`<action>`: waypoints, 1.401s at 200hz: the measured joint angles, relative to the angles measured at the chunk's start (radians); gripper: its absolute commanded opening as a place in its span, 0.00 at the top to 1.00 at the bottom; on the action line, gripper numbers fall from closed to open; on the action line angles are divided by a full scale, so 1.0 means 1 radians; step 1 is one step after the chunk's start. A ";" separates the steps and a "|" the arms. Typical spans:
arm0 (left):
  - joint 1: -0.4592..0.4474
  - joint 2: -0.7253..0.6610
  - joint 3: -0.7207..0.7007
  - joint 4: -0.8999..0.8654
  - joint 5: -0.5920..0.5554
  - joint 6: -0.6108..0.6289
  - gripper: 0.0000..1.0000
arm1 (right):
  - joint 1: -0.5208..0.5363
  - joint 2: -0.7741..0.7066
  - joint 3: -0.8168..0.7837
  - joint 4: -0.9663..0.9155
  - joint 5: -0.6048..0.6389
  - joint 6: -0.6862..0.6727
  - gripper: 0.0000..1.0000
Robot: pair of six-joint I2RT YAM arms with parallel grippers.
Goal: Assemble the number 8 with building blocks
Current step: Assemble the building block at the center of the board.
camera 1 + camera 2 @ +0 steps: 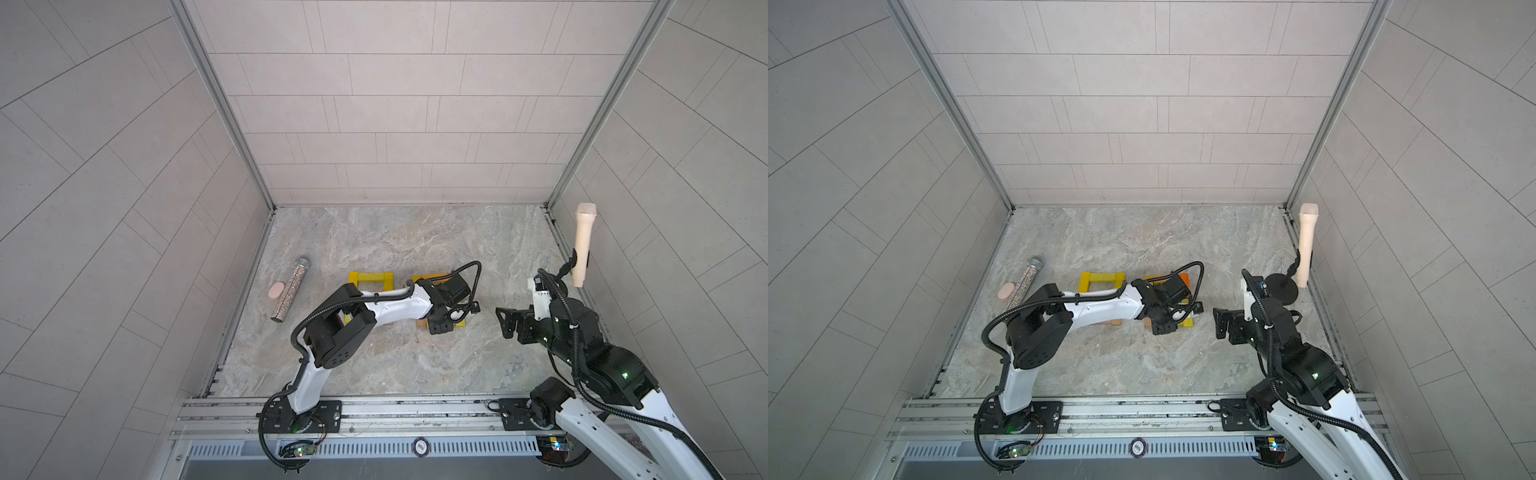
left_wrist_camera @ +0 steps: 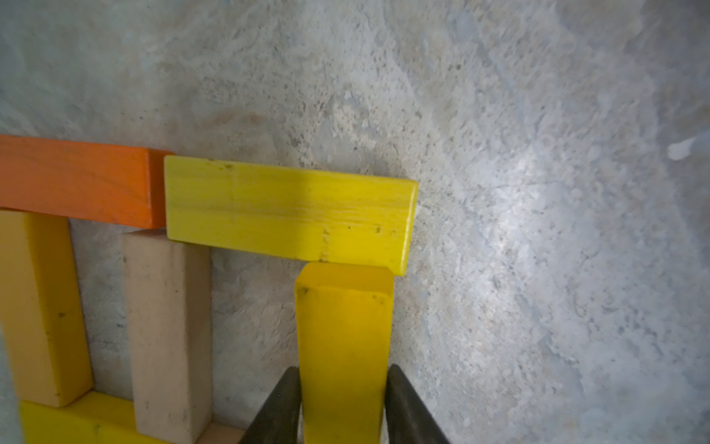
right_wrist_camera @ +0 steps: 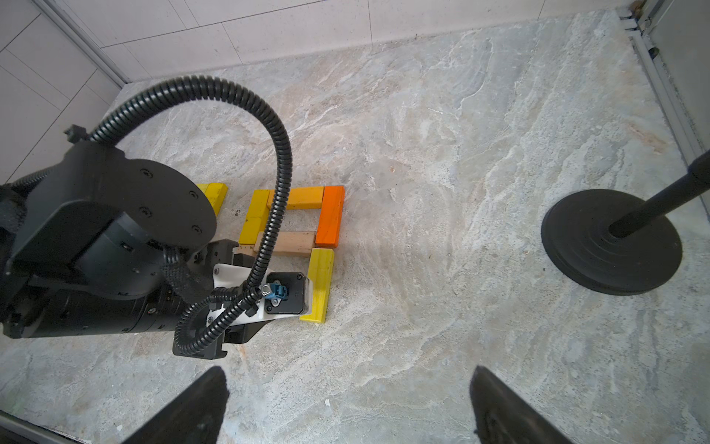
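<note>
My left gripper (image 2: 343,369) is shut on a yellow block (image 2: 344,338), one black finger pressed against each long side. That block's far end butts against the side of another yellow block (image 2: 288,211), which lies end to end with an orange block (image 2: 77,180). A tan block (image 2: 169,326) and a pale orange block (image 2: 42,307) lie beside them. In the right wrist view these blocks (image 3: 330,217) form a rectangular outline under the left arm. More yellow blocks (image 1: 371,278) lie further left. My right gripper (image 3: 347,371) hovers open and empty to their right (image 1: 505,322).
A glittery silver microphone (image 1: 291,289) and a pink oval object (image 1: 276,290) lie near the left wall. A cream microphone (image 1: 583,245) stands on a black round-based stand (image 3: 611,242) by the right wall. Tiled walls enclose the marble floor on three sides.
</note>
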 measured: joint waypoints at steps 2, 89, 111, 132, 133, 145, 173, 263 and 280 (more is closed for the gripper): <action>0.000 0.000 0.000 0.000 0.000 0.000 0.60 | 0.000 0.000 0.000 0.000 0.000 0.000 0.00; 0.000 0.000 -0.005 -0.002 -0.004 0.000 0.55 | 0.000 0.000 0.000 0.000 0.000 0.000 0.00; 0.000 0.000 -0.006 -0.002 -0.004 0.000 0.55 | 0.000 0.000 0.000 0.000 0.000 0.000 0.00; 0.000 -0.001 -0.012 -0.002 -0.004 0.000 0.55 | 0.000 0.000 0.000 0.000 0.000 0.002 0.00; 0.000 -0.001 -0.012 -0.002 -0.004 0.000 0.55 | 0.000 0.000 0.000 0.000 0.000 0.002 0.00; 0.000 -0.002 -0.017 -0.002 -0.004 -0.003 0.52 | 0.000 0.000 0.000 0.000 0.000 0.005 0.00; 0.000 -0.019 -0.022 -0.003 -0.005 -0.026 0.43 | 0.000 0.002 0.000 0.001 -0.002 0.014 0.00; -0.002 -0.323 -0.215 0.134 -0.047 -0.383 0.09 | 0.000 0.151 -0.065 0.075 -0.064 0.055 0.01; -0.002 -0.372 -0.279 0.157 -0.062 -0.515 0.00 | -0.002 0.206 -0.073 0.108 -0.079 0.061 0.01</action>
